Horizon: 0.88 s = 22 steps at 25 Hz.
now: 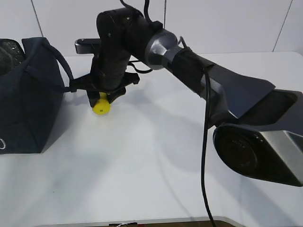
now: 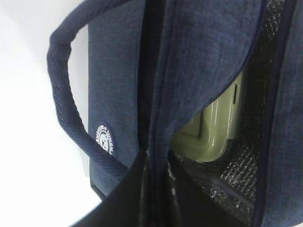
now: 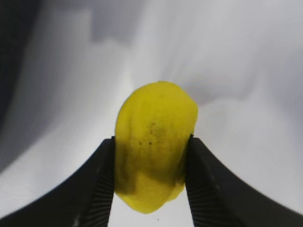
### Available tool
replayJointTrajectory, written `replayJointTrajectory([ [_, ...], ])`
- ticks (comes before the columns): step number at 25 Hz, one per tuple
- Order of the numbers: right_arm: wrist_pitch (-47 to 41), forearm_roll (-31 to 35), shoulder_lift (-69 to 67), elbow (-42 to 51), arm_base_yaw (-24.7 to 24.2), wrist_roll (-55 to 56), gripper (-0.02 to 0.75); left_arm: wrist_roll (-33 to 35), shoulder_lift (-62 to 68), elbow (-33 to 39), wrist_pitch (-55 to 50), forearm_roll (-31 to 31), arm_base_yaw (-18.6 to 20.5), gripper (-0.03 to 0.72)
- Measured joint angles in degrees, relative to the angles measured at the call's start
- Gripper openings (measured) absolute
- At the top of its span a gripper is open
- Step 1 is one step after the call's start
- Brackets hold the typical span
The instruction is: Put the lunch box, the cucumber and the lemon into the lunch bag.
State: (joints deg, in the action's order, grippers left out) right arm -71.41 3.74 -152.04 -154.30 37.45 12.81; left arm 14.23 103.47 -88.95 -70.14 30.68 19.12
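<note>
Two hands | right hand (image 3: 151,189) grasping lemon (image 3: 154,142) | left hand (image 2: 156,189) clenched on lunch bag (image 2: 118,71)

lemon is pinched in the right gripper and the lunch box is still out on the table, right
Not quite. The lemon is pinched in the right gripper, but the lunch box is not on the table: the left wrist view shows its green lid already inside the lunch bag.

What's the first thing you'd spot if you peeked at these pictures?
The bright yellow lemon, pinched between the right arm's black jaws above the white table. To the left stands the dark navy lunch bag. Through its open top, in the left wrist view, the sage-green lid of the lunch box shows inside.
</note>
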Motion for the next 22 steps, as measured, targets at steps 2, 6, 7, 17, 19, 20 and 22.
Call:
replayJointTrajectory([
  [2,-0.1,0.0,0.0,-3.5,0.0,0.0,0.340,0.0,0.0,0.0,0.0,0.0,0.0,-0.001],
  [6,-0.3,0.0,0.0,-11.4,0.0,0.0,0.340,0.0,0.0,0.0,0.0,0.0,0.0,-0.001],
  [7,-0.3,0.0,0.0,-12.6,0.0,0.0,0.340,0.0,0.0,0.0,0.0,0.0,0.0,-0.001],
  [17,-0.7,15.5,0.4,-13.9,0.0,0.0,0.337,1.3,0.0,0.0,0.0,5.3,0.0,-0.001],
  [19,-0.6,18.8,0.5,-13.9,0.0,0.0,0.337,1.7,0.0,0.0,0.0,6.4,0.0,-0.001],
  [20,0.0,20.4,0.5,-13.9,0.0,0.0,0.337,2.0,0.0,0.0,0.0,6.8,0.0,-0.001],
  [22,1.7,23.9,0.5,-13.9,0.0,0.0,0.337,2.3,0.0,0.0,0.0,7.2,0.0,-0.001],
])
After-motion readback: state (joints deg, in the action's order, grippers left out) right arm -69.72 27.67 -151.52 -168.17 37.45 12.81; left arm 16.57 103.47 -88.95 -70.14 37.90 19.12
